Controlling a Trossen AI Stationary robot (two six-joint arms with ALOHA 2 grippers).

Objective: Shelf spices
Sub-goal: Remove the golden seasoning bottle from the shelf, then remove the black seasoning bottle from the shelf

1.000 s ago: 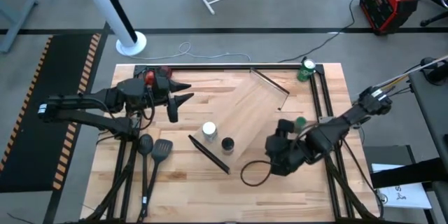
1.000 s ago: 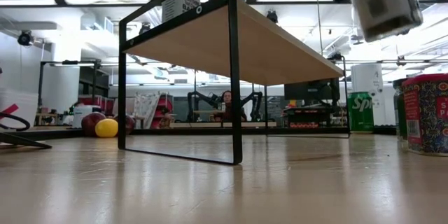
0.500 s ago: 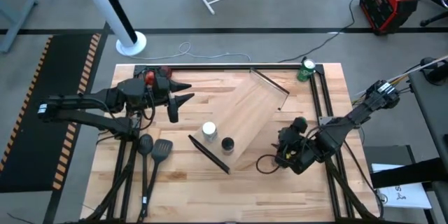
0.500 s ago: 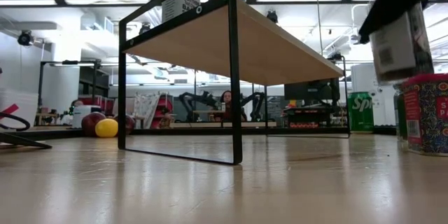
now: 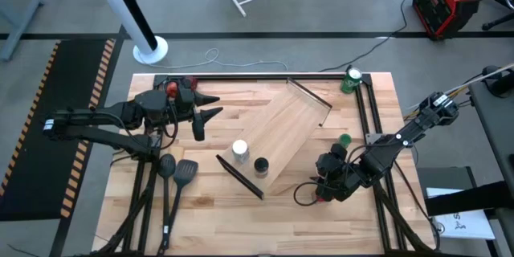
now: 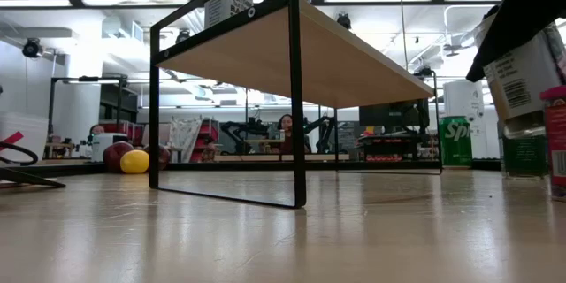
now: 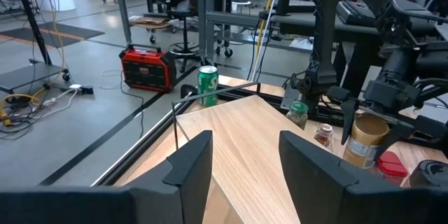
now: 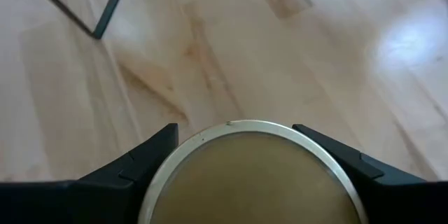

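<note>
The shelf (image 5: 285, 132) is a slanted light-wood rack in mid-table; a white-topped jar (image 5: 239, 149) and a black-topped jar (image 5: 260, 165) stand on its near-left end. My right gripper (image 5: 321, 181), off the shelf's near-right side, is shut on a tan-topped jar (image 8: 252, 178). A green-topped jar (image 5: 344, 140), a small silvery-topped jar (image 7: 323, 134) and a red-topped jar (image 7: 390, 166) stand on the table close by. My left gripper (image 5: 205, 116) hangs open over the table's left part, its fingers pointing at the shelf. My right gripper pinches the tan-topped jar between its two fingers (image 8: 133, 175), one on either side of the body just under the silvery-rimmed top (image 8: 210, 136). In the low view the jar's labelled body (image 6: 526, 71) is tilted and lifted clear of the table.
A green can (image 5: 351, 79) stands at the far-right corner. Red fruit (image 5: 170, 87) lies at the far left behind my left arm. Black spatulas (image 5: 177, 169) lie at the near left. A black cable loops from my right gripper.
My right gripper has come down with the tan-topped jar toward the table beside the shelf's near-right side, and the jar has tipped further over. The left arm has kept still.
</note>
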